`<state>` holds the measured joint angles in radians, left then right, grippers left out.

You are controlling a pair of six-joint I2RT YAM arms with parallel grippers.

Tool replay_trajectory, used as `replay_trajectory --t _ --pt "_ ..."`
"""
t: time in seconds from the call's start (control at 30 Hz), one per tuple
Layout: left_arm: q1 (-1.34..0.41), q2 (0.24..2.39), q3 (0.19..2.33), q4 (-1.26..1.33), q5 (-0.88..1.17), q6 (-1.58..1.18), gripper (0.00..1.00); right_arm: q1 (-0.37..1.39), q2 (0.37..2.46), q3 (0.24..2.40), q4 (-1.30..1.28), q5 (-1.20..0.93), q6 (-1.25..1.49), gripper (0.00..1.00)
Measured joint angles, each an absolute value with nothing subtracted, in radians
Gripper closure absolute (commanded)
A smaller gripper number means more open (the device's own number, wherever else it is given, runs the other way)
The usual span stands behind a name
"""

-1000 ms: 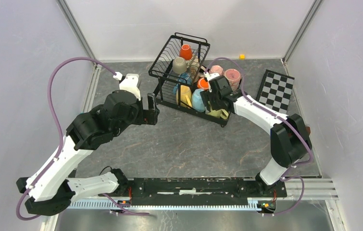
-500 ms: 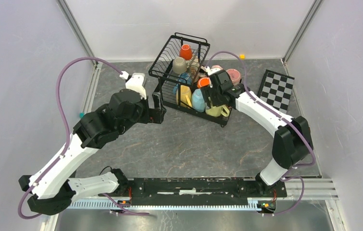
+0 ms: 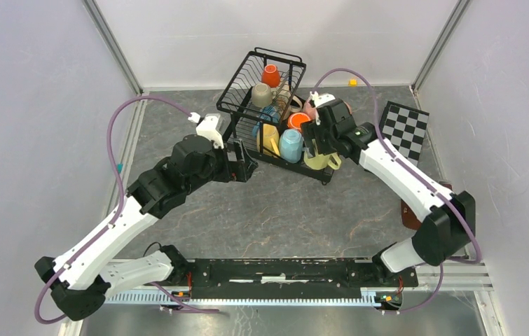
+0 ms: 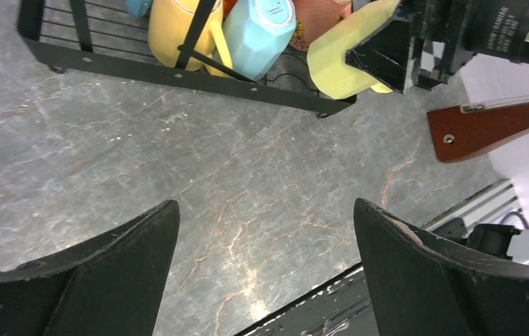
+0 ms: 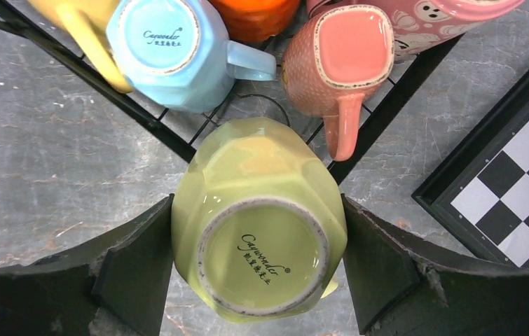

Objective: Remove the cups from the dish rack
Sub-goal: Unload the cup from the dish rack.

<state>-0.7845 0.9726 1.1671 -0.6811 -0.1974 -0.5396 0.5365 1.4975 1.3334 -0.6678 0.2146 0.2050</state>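
Observation:
The black wire dish rack (image 3: pixel 242 79) stands at the back of the table with several cups in it: an orange one (image 3: pixel 270 75), a beige one (image 3: pixel 261 94), a yellow one (image 3: pixel 270 138) and a light blue one (image 3: pixel 290 145). My right gripper (image 5: pixel 258 259) is shut on a yellow-green cup (image 5: pixel 258 224), base towards the camera, at the rack's front right corner (image 3: pixel 321 161). Beyond it sit the light blue cup (image 5: pixel 167 49) and a pink cup (image 5: pixel 335 63). My left gripper (image 4: pixel 267 224) hangs open over bare table, just left of the rack (image 4: pixel 177 73).
A black-and-white checkered board (image 3: pixel 403 129) lies right of the rack, close to the held cup (image 5: pixel 506 175). A brown wooden piece (image 4: pixel 485 126) lies near the right arm. Grey walls close in both sides.
My left arm has swung right, closer to the rack's left side, still open. The right arm's elbow has moved out to the right while its gripper keeps hold of the yellow-green cup.

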Motion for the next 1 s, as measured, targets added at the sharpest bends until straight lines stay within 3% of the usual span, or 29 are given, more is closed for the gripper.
replay_trajectory --t 0.43,1.0 --pt "-0.624 0.946 0.924 -0.361 0.105 -0.661 0.0 0.537 1.283 1.334 -0.685 -0.002 0.28 0.82" --pt "-0.512 0.905 0.768 0.04 0.402 -0.969 0.0 0.537 1.197 1.198 -0.319 -0.409 0.556 0.82"
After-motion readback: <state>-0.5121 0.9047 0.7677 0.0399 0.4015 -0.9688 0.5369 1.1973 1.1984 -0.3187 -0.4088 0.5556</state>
